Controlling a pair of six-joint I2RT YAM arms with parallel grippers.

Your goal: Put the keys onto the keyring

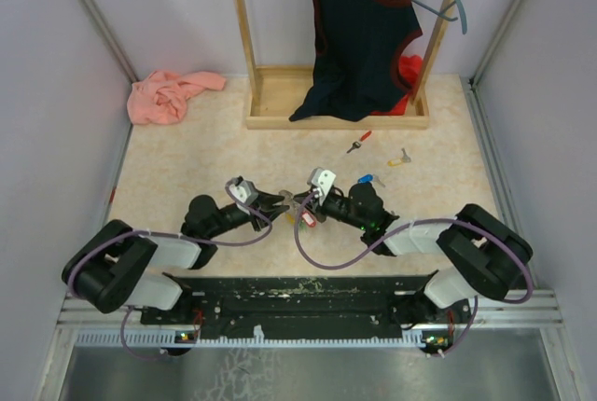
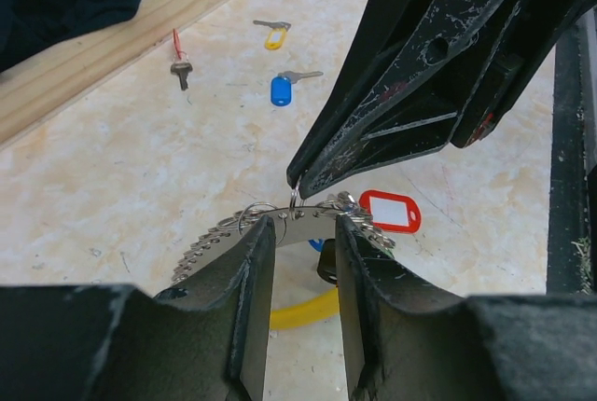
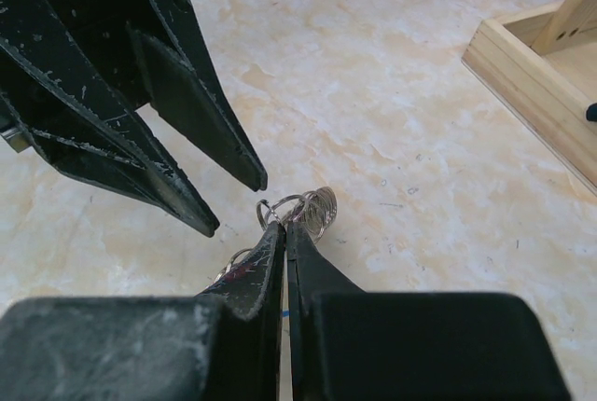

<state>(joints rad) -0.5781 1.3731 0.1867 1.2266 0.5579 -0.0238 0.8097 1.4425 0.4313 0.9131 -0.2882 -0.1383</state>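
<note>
My right gripper [image 3: 284, 228] is pressed shut on the keyring [image 3: 315, 205], steadying it between the two arms, I judge so a key can be threaded. My left gripper [image 2: 300, 233] stands spread beside it, holding nothing. The keys [image 2: 280, 89] lie loose farther out on open table [image 2: 112, 186], short of the wooden frame [image 2: 112, 37].

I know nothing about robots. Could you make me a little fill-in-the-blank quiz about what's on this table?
The right gripper is shut on the keyring, while the left gripper stands ____.
The loose key nearest the right gripper has a ____ head.
The crumpled cloth in the far left corner is ____.
Missing words: open; blue; pink.
</note>
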